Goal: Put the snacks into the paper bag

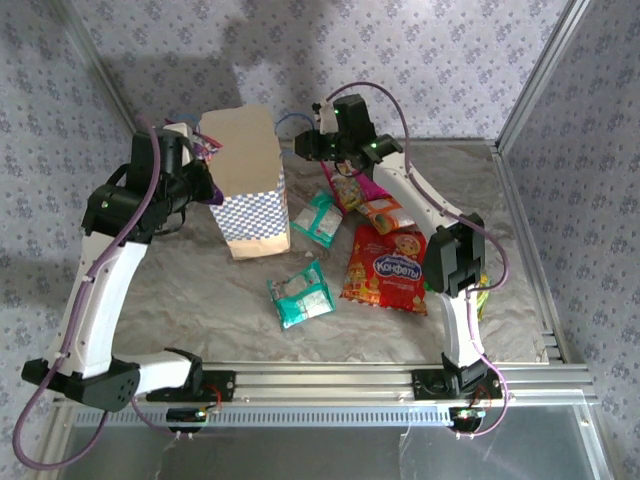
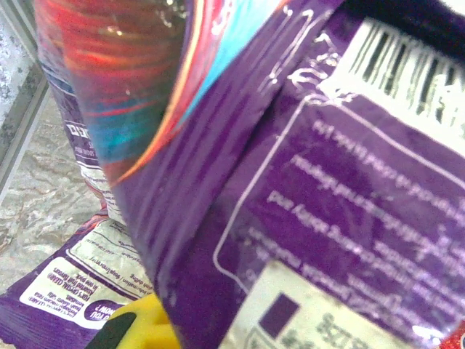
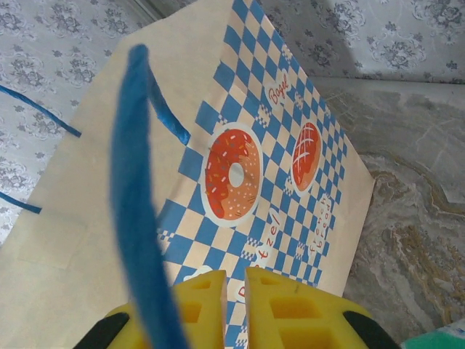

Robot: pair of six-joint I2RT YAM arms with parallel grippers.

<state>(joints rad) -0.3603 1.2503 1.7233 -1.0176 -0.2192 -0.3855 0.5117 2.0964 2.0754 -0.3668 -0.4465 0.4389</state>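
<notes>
Left arm and right arm reach forward, wrists raised; right gripper fingers pressed nearly together.

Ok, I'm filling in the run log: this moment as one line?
left gripper: shut on purple packet beside paper bag | right gripper: shut, blue handle alongside | red packet: on table

Left of the paper bag, my left gripper, clamped on a purple packet, crowds the gap. Right of the bag, a blue cord handle runs past my closed right gripper. Lower on that side a teal packet and the red packet lie in the way. The table in front-left of the bag is bare.
</notes>
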